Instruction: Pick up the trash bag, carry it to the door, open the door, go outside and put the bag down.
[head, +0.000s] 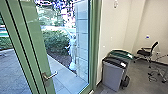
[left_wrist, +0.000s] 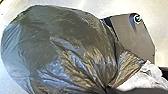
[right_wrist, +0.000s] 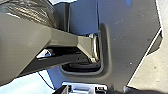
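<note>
Inside the green-framed door (head: 38, 45), we hold the trash bag (left_wrist: 62, 45) by its gathered neck in the left jaws, its body bulging away from them; the door's lever (head: 50, 75) lies toward that arm. Right jaws: state we cannot tell.

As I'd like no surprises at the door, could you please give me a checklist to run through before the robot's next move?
1. Trash bag neck gathered: ok.
2. Bag held securely: cannot tell, the hold itself is unclear.
3. Door handle in sight and uncovered: ok.
4. Handle being worked: not ok, nothing touches it.
5. Bins out of the doorway: ok, they stand beside the door.
6. No person behind the glass: cannot tell, a pale shape there is unclear.
</note>
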